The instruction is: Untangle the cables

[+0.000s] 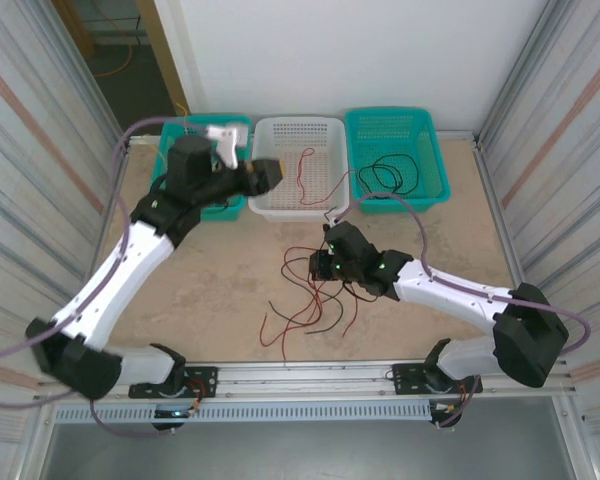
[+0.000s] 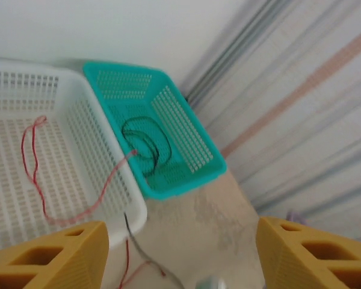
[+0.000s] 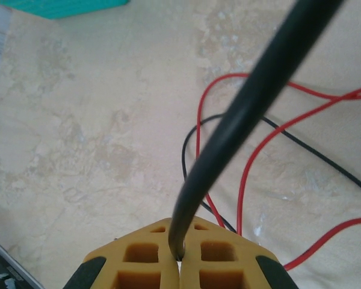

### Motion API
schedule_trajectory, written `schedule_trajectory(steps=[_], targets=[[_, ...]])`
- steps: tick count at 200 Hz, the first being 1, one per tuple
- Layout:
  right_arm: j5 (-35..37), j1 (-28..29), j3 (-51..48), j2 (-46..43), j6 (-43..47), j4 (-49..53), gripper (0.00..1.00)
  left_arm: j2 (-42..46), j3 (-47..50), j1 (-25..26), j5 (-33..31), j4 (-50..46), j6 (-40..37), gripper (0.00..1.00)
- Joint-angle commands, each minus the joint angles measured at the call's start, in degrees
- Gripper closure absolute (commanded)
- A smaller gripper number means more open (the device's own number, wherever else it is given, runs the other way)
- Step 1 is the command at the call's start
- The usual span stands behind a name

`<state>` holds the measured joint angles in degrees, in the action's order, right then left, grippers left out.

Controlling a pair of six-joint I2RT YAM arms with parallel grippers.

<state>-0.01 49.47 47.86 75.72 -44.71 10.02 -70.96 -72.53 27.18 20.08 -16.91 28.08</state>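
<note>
On table [image 1: 220, 290] centre: cables [image 1: 305, 305]; behind, L basket [image 1: 228, 208], mid basket [image 1: 285, 212], R basket [image 1: 438, 170] abreast.

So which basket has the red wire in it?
The white plastic basket in the middle: a thin red wire lies inside. The teal basket on its right holds black wire instead.

Overhead camera looks steeply down from the near side. Left wrist camera faces past the left end effector [image 2: 180, 259] to the white basket [image 2: 90, 132] and teal basket [image 2: 180, 129], both overhead too. Right wrist camera hugs the table [image 3: 78, 120].
</note>
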Motion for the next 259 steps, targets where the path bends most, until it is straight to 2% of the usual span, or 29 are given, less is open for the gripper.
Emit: schedule_trajectory(steps=[1,23,53,86,111,117,140,149,173,197,227,259], targets=[[0.5,-0.3,2.6,-0.5,1.7,1.7,1.0,6.6,13.3,0.0,2.4,-4.1,-1.5,0.35],[-0.1,-0.5,4.0,-0.2,1.9,1.7,1.0,13.6,23.6,0.7,1.1,-5.1,0.8,0.37],[-1.4,-0.4,7.1,1.3,2.1,2.9,0.98,18.6,31.6,4.3,0.3,1.8,4.4,0.38],[-2.4,0.1,10.1,2.4,2.2,3.9,0.98,14.2,32.6,8.7,-0.5,8.7,5.8,0.4],[-3.1,0.4,12.3,2.7,2.1,5.0,0.95,8.1,29.5,13.1,-3.1,9.9,3.1,0.4],[-3.5,0.4,12.9,3.0,2.0,5.4,0.93,7.0,28.7,14.1,-4.3,9.8,2.1,0.4],[-3.2,0.5,16.7,4.9,2.3,10.4,0.61,4.7,25.7,15.7,-6.3,8.9,0.8,0.44],[-1.9,0.6,18.3,5.6,2.7,13.3,0.56,4.9,25.3,15.7,-7.2,8.7,0.8,0.45],[2.2,0.2,19.3,4.3,3.5,17.0,0.56,7.8,24.8,15.7,-11.5,6.2,0.2,0.45],[2.0,-2.2,18.2,2.5,2.5,17.6,0.54,10.0,24.2,15.5,-14.3,3.2,-1.3,0.46],[2.5,-5.8,17.1,4.8,-0.7,21.0,0.59,10.1,23.5,15.5,-14.0,2.1,-1.7,0.5],[0.6,-9.7,14.9,8.0,-4.0,21.2,0.59,10.1,23.7,15.5,-12.4,3.1,-1.6,0.56]])
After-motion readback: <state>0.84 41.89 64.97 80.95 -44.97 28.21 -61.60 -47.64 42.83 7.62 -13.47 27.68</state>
